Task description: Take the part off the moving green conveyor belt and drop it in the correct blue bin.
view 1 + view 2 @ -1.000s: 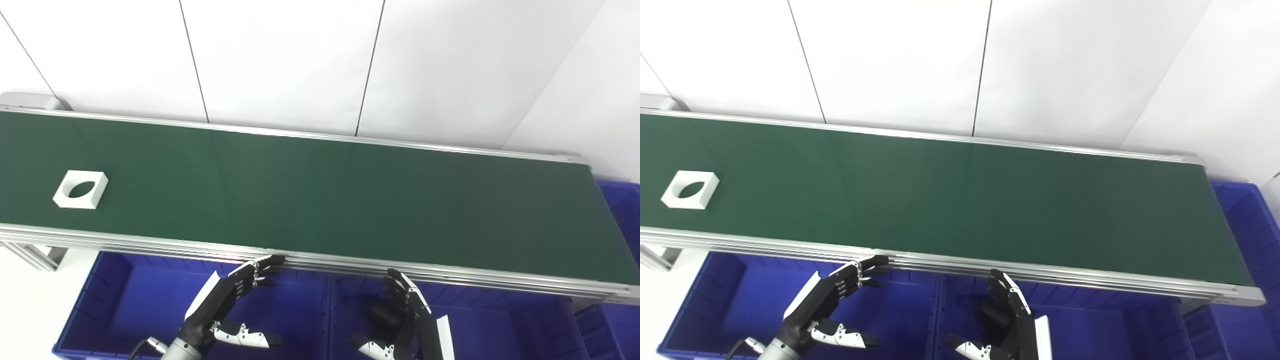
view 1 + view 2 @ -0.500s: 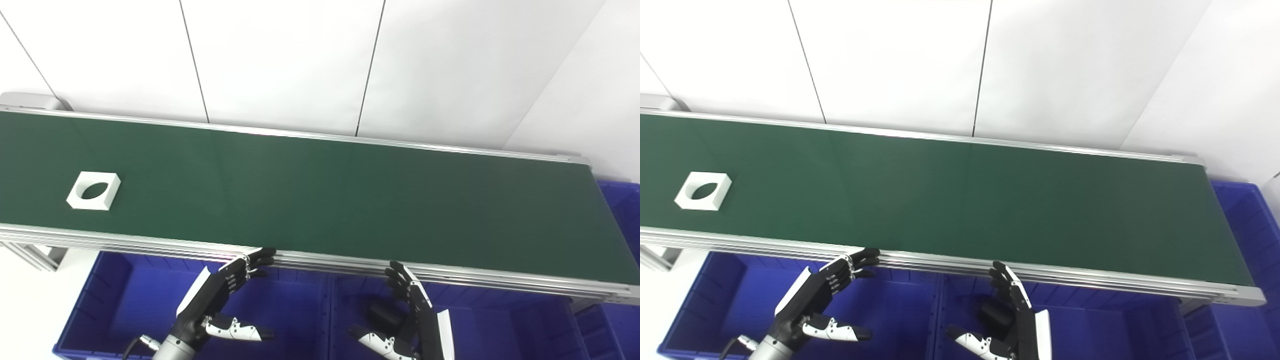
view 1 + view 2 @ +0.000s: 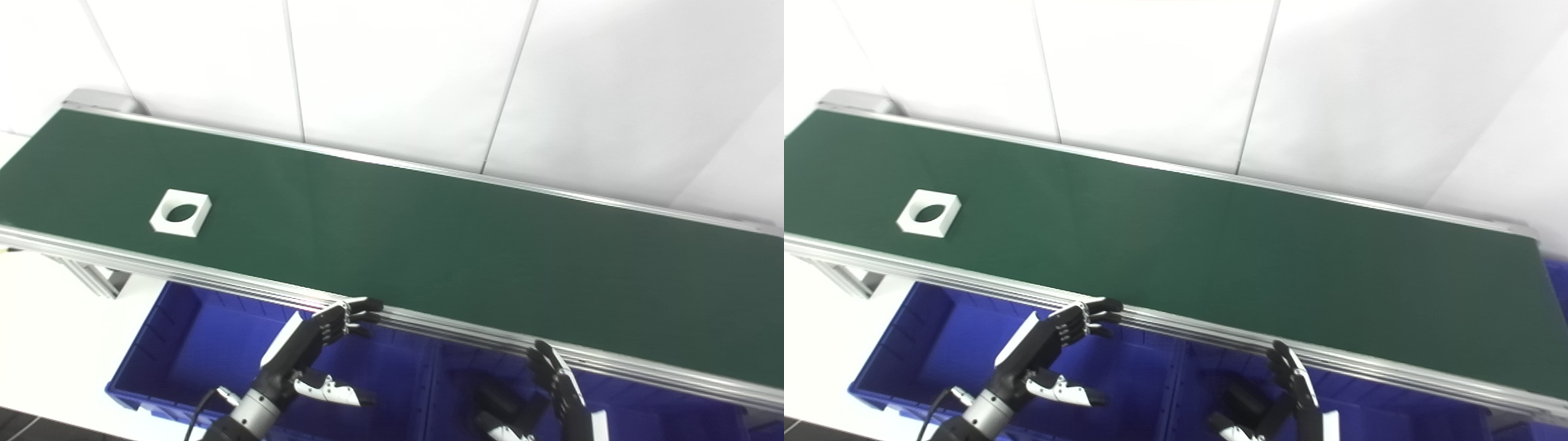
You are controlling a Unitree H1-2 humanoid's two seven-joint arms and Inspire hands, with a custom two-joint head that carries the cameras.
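White panelled wall [image 3: 398,73] behind, thin dark vertical seams; white floor [image 3: 43,343] lower left.

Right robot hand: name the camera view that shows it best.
The right eye view. There the right robot hand shows open fingers and thumb above the blue bin. In the left eye view it sits further right, cut by the bottom edge.

Belt [image 3: 465,257]: right end cut off by the left eye view's edge, far right of the right hand [image 3: 554,398].
Right hand: wrist and palm base cut off at the bottom edge.
Dark item [image 3: 1240,398] in the bin [image 3: 1164,392], just left of the right hand: partly hidden, kind unclear.
Left hand [image 3: 1038,355]: forearm cut off at the bottom edge.
Bins: near walls cut off below both hands.
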